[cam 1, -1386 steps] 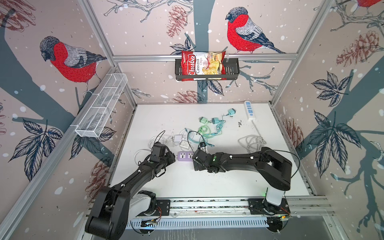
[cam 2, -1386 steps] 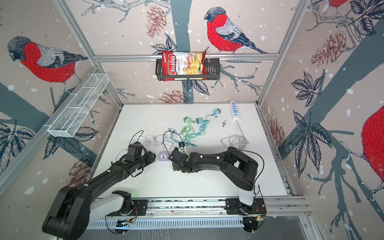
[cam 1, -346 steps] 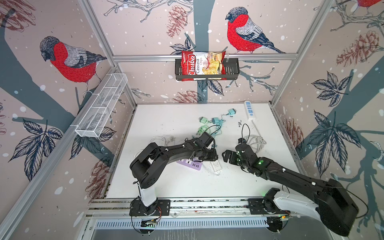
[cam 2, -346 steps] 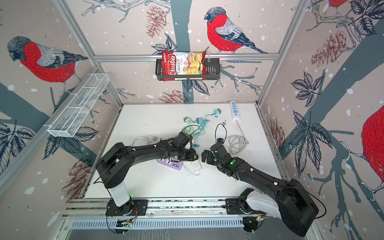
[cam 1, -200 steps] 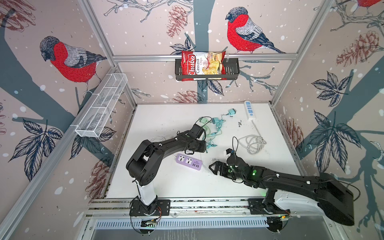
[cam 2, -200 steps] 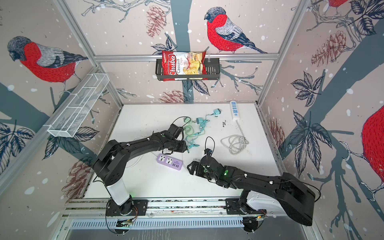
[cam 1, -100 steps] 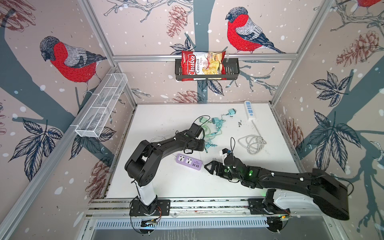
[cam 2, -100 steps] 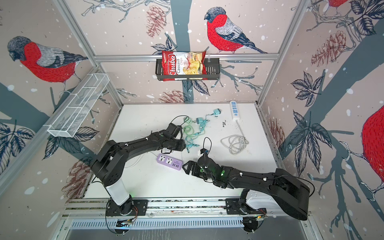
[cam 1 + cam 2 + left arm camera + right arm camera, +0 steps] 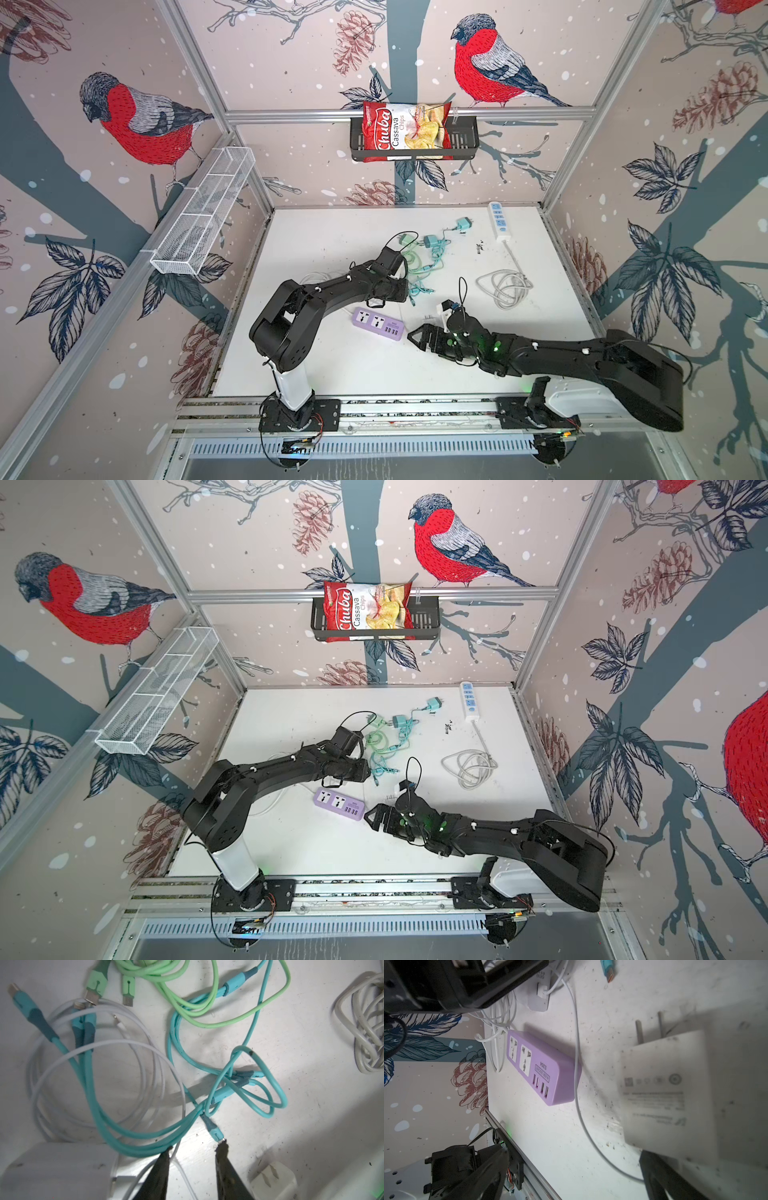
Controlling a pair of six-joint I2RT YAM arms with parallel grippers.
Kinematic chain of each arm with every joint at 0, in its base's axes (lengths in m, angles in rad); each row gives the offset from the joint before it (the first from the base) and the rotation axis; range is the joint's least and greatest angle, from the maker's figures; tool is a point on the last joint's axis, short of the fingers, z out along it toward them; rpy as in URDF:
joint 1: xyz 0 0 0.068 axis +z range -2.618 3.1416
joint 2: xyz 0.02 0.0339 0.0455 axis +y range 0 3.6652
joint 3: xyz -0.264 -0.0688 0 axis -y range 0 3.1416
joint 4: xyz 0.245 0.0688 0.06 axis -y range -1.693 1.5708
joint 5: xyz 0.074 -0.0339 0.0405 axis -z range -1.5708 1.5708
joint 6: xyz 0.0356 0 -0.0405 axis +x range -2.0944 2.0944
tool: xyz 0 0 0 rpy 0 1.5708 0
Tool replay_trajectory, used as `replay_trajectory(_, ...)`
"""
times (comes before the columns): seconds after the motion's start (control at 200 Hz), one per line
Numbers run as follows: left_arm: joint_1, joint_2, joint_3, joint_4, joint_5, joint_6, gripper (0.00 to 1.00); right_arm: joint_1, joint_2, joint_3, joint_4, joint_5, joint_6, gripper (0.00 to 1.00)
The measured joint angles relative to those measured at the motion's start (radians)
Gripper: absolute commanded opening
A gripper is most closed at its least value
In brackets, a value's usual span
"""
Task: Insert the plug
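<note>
Walls (image 9: 124, 291) papered with bullfinches and pine cones, around a white table (image 9: 332, 374) strewn with teal and green cables (image 9: 419, 266).

Near the front edge, the purple power strip (image 9: 378, 323): lies flat and shows both sockets empty in the right wrist view, with nothing in its row of small ports either. No insertion made yet. By judgement, sits early in the task, at the pick-up step. Left to do: close on the plug, lift it, turn the two prongs toward a socket, press home.

Just beside the strip's short end, the right end effector (image 9: 574, 1151): hovers low over the table, jaws spread wide, clamping nothing. In front of its far finger, the white plug (image 9: 670, 1095): looks blurred, points its prongs onward past the fingertips, and keeps well apart from the near finger. Cannot tell whether touching the far one. Seemingly the same plug on the table at the edge of the left wrist view (image 9: 274, 1180). Hard to pick out in both top views, white on white.

Farther back, over the cables, the left end effector (image 9: 195, 1147): jaws narrowly parted, holding nothing, a teal connector (image 9: 214, 1129) ending just at one fingertip.
</note>
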Motion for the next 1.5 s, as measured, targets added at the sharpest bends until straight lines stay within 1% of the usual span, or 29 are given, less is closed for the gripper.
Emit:
replay_trajectory(0.17, 0.007, 0.004, 0.0, 0.0, 0.0, 0.002, 0.37, -0.013, 0.019, 0.009, -0.01, -0.013, 0.009, 0.99)
replay_trajectory(0.385, 0.008, 0.007, -0.006, 0.0, 0.0, 0.003, 0.37, -0.071, 0.047, 0.108, -0.226, 0.087, -0.028, 0.99)
replay_trajectory(0.495, 0.008, 0.01, -0.006, 0.0, -0.002, 0.005, 0.37, -0.112, 0.055, 0.14, -0.299, 0.118, -0.069, 0.99)
replay_trajectory(0.585, 0.008, 0.017, -0.002, 0.0, -0.002, 0.021, 0.38, -0.122, 0.048, 0.152, -0.34, 0.135, -0.094, 0.99)
replay_trajectory(0.75, 0.008, 0.023, 0.042, 0.0, 0.0, 0.066, 0.39, -0.137, -0.022, 0.156, -0.376, 0.119, -0.124, 0.99)
replay_trajectory(0.855, 0.009, 0.023, 0.093, -0.001, 0.0, 0.108, 0.41, -0.163, -0.099, 0.156, -0.394, 0.111, -0.146, 0.99)
replay_trajectory(0.975, 0.009, 0.029, 0.147, -0.012, -0.002, 0.142, 0.42, -0.22, -0.177, 0.157, -0.406, 0.105, -0.174, 0.99)
replay_trajectory(1.101, 0.009, 0.048, 0.176, -0.027, -0.004, 0.159, 0.43, -0.301, -0.206, 0.158, -0.443, 0.117, -0.214, 0.99)
replay_trajectory(1.176, 0.009, 0.062, 0.183, -0.037, -0.003, 0.164, 0.43, -0.354, -0.201, 0.162, -0.465, 0.117, -0.242, 0.99)
replay_trajectory(1.261, 0.009, 0.069, 0.19, -0.04, 0.001, 0.169, 0.42, -0.39, -0.177, 0.166, -0.474, 0.115, -0.267, 0.99)
replay_trajectory(1.321, 0.009, 0.068, 0.195, -0.041, 0.004, 0.171, 0.44, -0.413, -0.144, 0.173, -0.483, 0.103, -0.283, 0.99)
replay_trajectory(1.386, 0.01, 0.063, 0.201, -0.045, 0.0, 0.178, 0.48, -0.427, -0.104, 0.182, -0.491, 0.089, -0.304, 1.0)
replay_trajectory(1.501, 0.013, 0.051, 0.216, -0.068, -0.03, 0.178, 0.48, -0.43, -0.049, 0.185, -0.49, 0.066, -0.327, 0.97)
